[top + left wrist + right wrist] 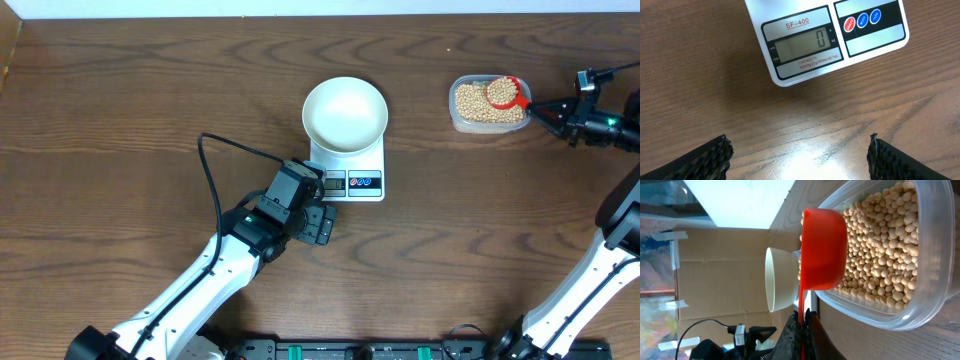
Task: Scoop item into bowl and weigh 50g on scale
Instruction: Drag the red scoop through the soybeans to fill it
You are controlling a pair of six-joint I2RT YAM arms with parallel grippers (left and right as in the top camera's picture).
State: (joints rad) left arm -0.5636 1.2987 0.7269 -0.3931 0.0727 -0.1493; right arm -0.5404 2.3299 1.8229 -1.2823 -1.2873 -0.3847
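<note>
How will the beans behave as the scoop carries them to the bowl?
Small, round and loose, the beans will probably roll and spill if the red scoop tilts. It looks full, so some may drop. Any hitting the table would likely scatter.

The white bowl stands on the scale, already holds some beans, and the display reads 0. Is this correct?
No: the overhead view shows the bowl empty. It does stand on the scale, and the display reads 0.
</note>
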